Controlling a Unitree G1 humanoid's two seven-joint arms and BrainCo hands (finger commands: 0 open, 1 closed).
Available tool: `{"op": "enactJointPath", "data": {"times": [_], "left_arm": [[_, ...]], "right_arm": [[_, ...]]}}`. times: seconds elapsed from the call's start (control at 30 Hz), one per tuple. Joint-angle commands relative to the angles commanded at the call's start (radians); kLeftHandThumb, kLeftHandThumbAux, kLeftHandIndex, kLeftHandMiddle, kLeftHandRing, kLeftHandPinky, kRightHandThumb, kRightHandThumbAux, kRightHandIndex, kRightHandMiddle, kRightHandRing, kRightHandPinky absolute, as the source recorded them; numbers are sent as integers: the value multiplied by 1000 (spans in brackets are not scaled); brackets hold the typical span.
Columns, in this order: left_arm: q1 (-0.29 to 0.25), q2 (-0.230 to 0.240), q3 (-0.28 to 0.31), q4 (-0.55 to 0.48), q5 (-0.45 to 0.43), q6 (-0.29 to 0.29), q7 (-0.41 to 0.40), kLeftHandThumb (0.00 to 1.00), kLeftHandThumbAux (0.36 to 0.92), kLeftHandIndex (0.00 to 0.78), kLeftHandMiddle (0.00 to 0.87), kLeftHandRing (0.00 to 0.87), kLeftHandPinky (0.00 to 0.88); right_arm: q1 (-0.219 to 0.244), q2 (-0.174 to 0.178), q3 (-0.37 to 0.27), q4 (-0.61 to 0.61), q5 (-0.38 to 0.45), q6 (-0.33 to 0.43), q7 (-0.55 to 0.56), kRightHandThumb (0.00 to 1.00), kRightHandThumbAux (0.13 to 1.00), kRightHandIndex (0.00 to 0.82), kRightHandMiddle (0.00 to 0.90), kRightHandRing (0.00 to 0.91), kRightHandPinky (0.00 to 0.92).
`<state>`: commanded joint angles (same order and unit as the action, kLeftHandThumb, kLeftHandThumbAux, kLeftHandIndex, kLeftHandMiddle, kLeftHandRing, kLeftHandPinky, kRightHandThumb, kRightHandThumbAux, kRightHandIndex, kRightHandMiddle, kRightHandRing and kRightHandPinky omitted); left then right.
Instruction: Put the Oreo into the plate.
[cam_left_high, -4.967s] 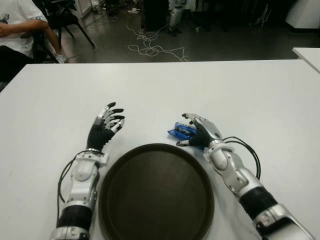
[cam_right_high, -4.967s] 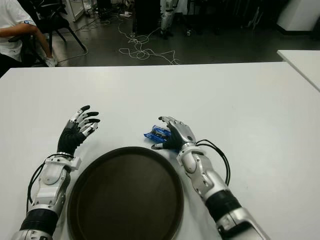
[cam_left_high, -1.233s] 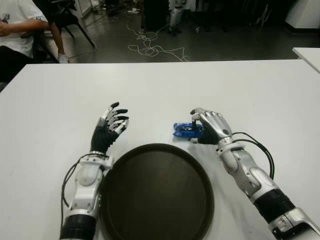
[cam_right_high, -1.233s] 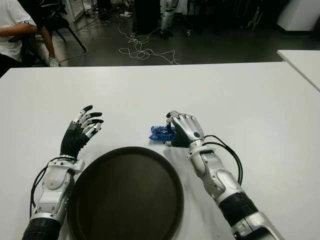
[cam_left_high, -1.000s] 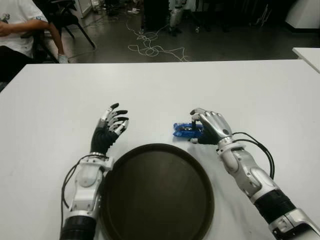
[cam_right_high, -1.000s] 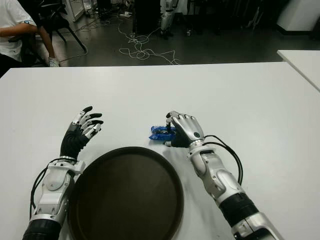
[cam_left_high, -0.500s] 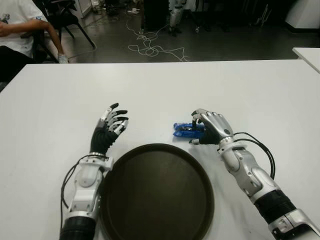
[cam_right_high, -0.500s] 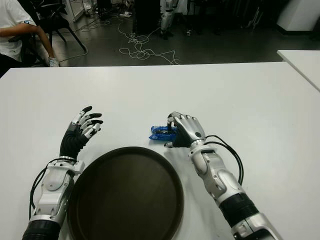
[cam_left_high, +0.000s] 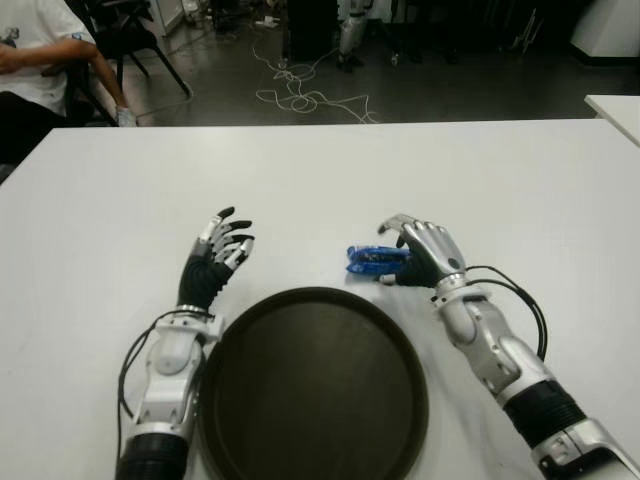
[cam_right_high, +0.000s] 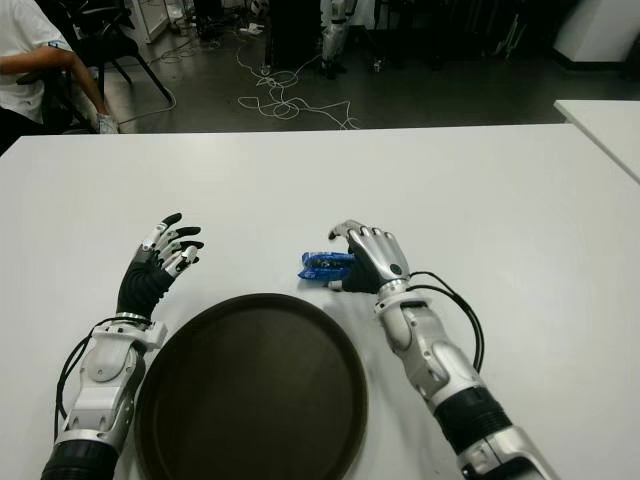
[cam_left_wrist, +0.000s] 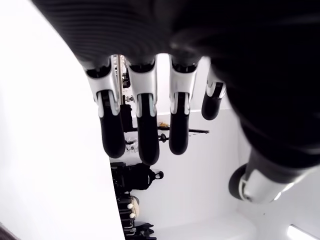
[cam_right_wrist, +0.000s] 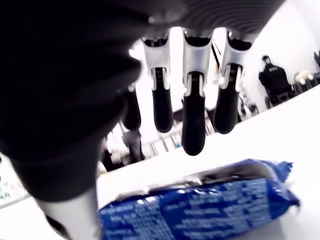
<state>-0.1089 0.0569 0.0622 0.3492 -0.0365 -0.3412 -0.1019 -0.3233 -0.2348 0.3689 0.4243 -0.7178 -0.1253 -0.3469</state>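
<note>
Dark round plate (cam_left_high: 312, 385) nearest, nothing in it. Just beyond rim: blue Oreo pack (cam_left_high: 372, 260) lying on white table (cam_left_high: 520, 190), right hand (cam_left_high: 422, 252) over it, fingers extended, not gripping. Left hand (cam_left_high: 212, 262) beside plate's left, fingers spread, holding nothing. Grasp, transfer remain.

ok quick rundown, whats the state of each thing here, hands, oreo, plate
right hand: fingers open, poised over the Oreo pack, not gripping it
left hand: open, holding nothing, showing left of the plate
Oreo pack: wrapped, lying flat on the table, outside the plate
plate: upright, nothing in it
table: bears the plate and the pack
</note>
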Motion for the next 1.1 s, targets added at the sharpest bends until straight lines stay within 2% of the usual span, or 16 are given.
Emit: {"op": "enactJointPath", "data": {"times": [0.07, 0.2, 0.47, 0.73, 1.1], "left_arm": [[-2, 1, 1, 5, -3, -3, -3, 408, 576, 105, 250, 285, 315], [-7, 1, 3, 18, -8, -7, -7, 416, 578, 106, 250, 285, 316], [-12, 3, 2, 26, -1, -11, -5, 434, 590, 106, 259, 289, 319], [-17, 2, 2, 39, -6, -11, -10, 436, 605, 113, 267, 293, 321], [-26, -3, 5, 59, -10, -26, -9, 453, 605, 106, 254, 287, 321]], "right_arm": [[-4, 4, -2, 13, 2, -7, -14, 0, 808, 193, 258, 272, 289], [-12, 10, -4, 36, 2, -5, -24, 0, 784, 140, 201, 218, 235], [-20, 9, 0, 51, -1, 9, -15, 0, 755, 90, 141, 162, 185], [-23, -5, 13, 39, -15, 19, 4, 0, 755, 67, 115, 137, 162], [-14, -46, 38, -50, -44, 55, 109, 0, 788, 70, 110, 117, 121]]}}
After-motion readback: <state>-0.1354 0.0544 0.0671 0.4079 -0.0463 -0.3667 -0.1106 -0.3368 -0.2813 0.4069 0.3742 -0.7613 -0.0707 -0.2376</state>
